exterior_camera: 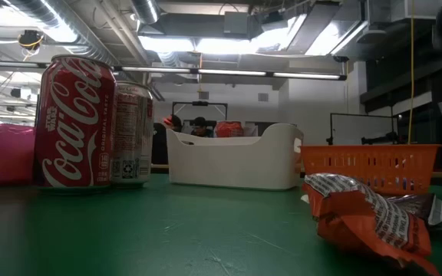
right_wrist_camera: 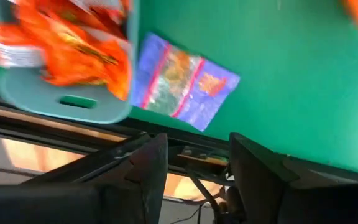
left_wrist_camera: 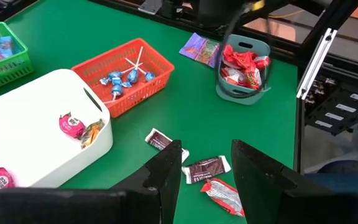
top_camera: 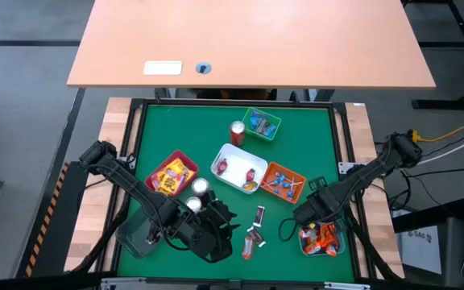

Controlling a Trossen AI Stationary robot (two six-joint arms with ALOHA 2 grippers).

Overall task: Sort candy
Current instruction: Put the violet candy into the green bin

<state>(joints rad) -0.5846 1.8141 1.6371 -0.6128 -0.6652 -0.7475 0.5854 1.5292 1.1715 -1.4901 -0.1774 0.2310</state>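
Note:
Loose candy lies on the green mat: a dark bar (left_wrist_camera: 205, 168), a second dark bar (left_wrist_camera: 160, 140), a red piece (left_wrist_camera: 224, 194) and a purple-blue packet (right_wrist_camera: 185, 81), which is hidden in the high view (top_camera: 284, 230). My left gripper (left_wrist_camera: 207, 171) is open high over the mat, to the left of the dark bars, touching nothing; it also shows in the high view (top_camera: 229, 227). My right gripper (right_wrist_camera: 197, 158) is open and empty near the purple-blue packet and the teal tray (right_wrist_camera: 61, 102) of orange packets; it also shows in the high view (top_camera: 299, 216).
On the mat stand an orange tray (top_camera: 283, 182) with lollipops, a white tray (top_camera: 238, 167), a red tray (top_camera: 171, 173) with yellow packets, a green tray (top_camera: 262, 123), a teal tray (top_camera: 321, 239) and small cans (top_camera: 238, 131) (top_camera: 200, 185). An orange-brown packet (exterior_camera: 374, 218) lies close to the low camera.

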